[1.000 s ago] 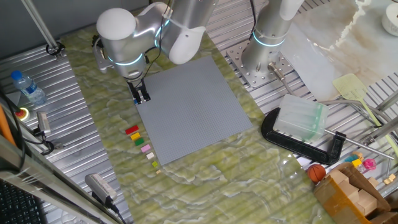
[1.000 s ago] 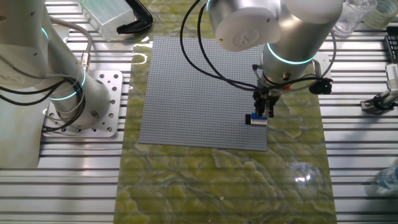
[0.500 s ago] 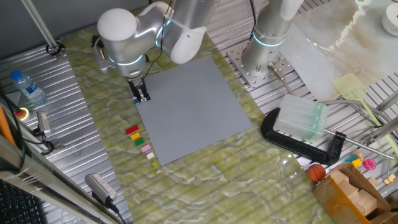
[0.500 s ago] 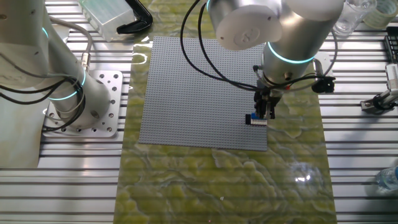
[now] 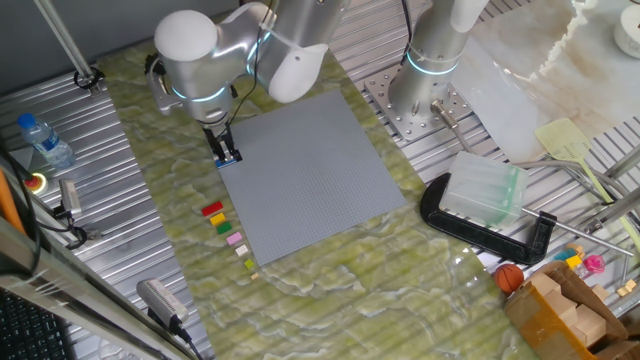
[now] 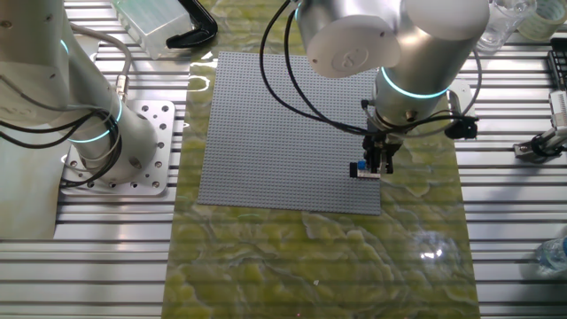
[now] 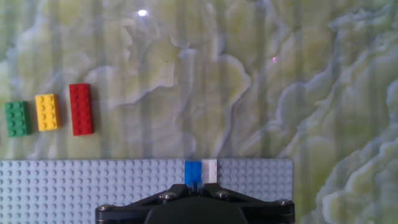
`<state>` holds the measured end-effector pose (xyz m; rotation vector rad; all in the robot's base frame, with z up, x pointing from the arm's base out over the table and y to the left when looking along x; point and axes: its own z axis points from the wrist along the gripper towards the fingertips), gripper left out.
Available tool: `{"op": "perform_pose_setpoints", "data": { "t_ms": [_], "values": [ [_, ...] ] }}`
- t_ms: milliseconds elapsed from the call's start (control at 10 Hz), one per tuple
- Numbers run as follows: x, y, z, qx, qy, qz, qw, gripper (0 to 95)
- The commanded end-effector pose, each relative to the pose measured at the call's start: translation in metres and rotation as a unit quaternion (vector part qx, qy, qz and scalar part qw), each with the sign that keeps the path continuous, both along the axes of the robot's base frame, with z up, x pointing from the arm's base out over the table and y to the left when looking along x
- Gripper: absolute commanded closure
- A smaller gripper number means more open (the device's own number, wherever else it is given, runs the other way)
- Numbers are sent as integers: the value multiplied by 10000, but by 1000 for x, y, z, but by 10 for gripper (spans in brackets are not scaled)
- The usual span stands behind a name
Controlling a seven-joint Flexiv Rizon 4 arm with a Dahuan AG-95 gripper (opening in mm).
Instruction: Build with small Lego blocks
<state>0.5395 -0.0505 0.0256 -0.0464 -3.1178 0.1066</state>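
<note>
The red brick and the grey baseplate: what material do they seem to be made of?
The red brick looks like moulded plastic, smooth and slightly glossy, with raised round studs. The grey baseplate also seems plastic, more matte, with a regular grid of small studs.

baseplate: large grey studded sheet (image 5: 312,180) at the centre of the green marbled mat (image 5: 330,290)
water bottle: standing on the metal slats at 9 o'clock (image 5: 45,140)
black clamp (image 5: 485,228): at 4 o'clock of the baseplate, gripping a clear plastic box (image 5: 483,190)
orange ball: at 5 o'clock (image 5: 510,276), just beside a cardboard box (image 5: 565,315)
second arm base: bolted to a plate at 1 o'clock (image 5: 428,75)
</note>
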Motion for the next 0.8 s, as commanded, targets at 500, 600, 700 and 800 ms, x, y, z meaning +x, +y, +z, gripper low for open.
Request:
{"op": "perform_pose_setpoints", "data": {
  "t_ms": [500, 600, 700, 800],
  "values": [
    [1, 0, -6, -24, 55, 54, 10000, 950],
    [2, 1, -2, -30, 124, 77, 9999, 950],
    [3, 3, 6, -37, 283, 79, 9996, 950],
    [10, 4, 21, -35, 434, 100, 9990, 950]
  ]
}}
